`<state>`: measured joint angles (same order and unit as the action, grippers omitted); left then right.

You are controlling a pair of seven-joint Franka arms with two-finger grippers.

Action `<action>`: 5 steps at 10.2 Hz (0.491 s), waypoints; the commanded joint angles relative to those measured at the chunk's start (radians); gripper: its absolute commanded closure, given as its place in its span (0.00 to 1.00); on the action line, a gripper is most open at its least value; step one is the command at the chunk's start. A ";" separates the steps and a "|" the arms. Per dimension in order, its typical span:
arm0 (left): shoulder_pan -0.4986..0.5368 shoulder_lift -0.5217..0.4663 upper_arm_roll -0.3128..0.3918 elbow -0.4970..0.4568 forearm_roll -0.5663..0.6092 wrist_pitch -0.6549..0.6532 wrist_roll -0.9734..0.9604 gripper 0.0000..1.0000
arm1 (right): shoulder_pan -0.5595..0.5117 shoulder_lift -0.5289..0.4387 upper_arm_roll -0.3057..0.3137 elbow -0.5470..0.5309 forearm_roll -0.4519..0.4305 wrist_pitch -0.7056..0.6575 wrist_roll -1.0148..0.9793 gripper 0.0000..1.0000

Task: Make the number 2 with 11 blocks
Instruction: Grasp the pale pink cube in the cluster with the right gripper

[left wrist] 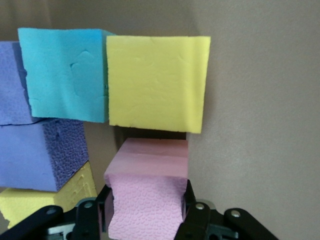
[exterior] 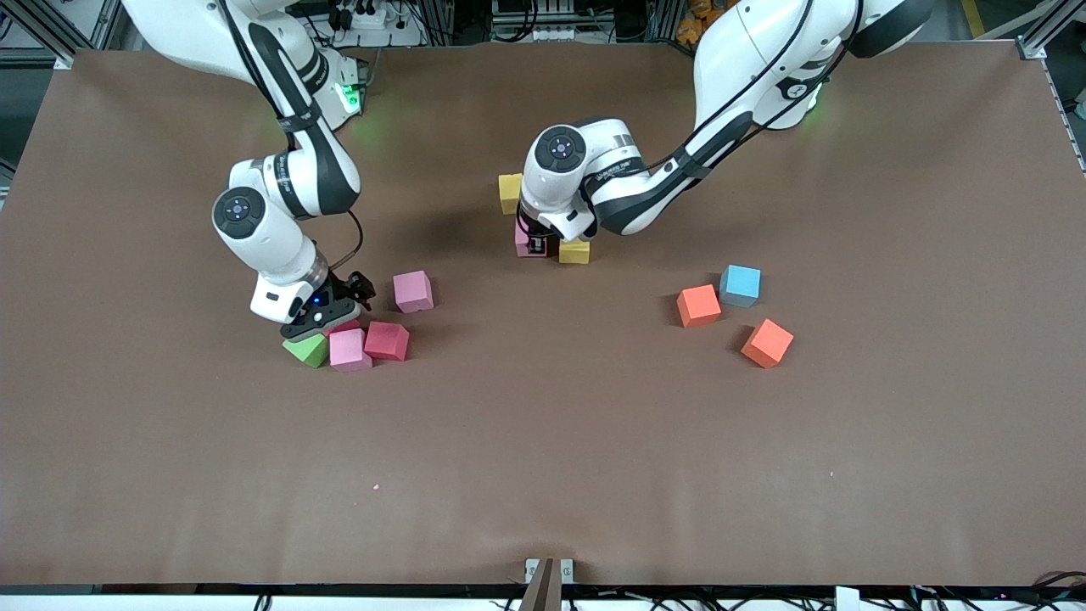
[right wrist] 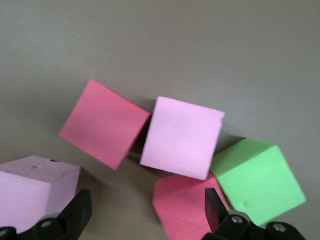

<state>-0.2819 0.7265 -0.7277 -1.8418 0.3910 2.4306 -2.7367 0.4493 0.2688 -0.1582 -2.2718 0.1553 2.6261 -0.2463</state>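
My left gripper (exterior: 536, 244) is shut on a pink block (left wrist: 147, 200), low at the table beside a yellow block (exterior: 574, 251). Its wrist view shows a yellow block (left wrist: 157, 82), a light blue block (left wrist: 65, 75), two purple blocks (left wrist: 42, 155) and another yellow one (left wrist: 50, 197) packed together. My right gripper (exterior: 335, 321) is open over a cluster: a dark pink block (right wrist: 187, 207) lies between its fingers, with a pink block (exterior: 349, 349), a red block (exterior: 387, 340) and a green cube (exterior: 307, 349) beside it.
Another pink block (exterior: 413, 291) lies beside the right gripper. Toward the left arm's end lie an orange block (exterior: 698, 305), a light blue block (exterior: 741, 285) and an orange-red block (exterior: 767, 343). A yellow block (exterior: 510, 192) sits near the left gripper.
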 commanded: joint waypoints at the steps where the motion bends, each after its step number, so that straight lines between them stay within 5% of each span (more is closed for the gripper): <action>1: 0.003 -0.026 0.005 -0.025 0.048 0.016 -0.123 0.50 | 0.078 -0.019 0.003 -0.006 0.097 -0.026 0.062 0.00; 5: 0.001 -0.027 0.013 -0.040 0.049 0.024 -0.123 0.50 | 0.209 -0.017 0.002 -0.012 0.101 -0.043 0.301 0.00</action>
<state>-0.2810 0.7259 -0.7161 -1.8482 0.3910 2.4351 -2.7370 0.6267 0.2680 -0.1516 -2.2717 0.2347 2.5925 -0.0002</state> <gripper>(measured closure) 0.449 0.000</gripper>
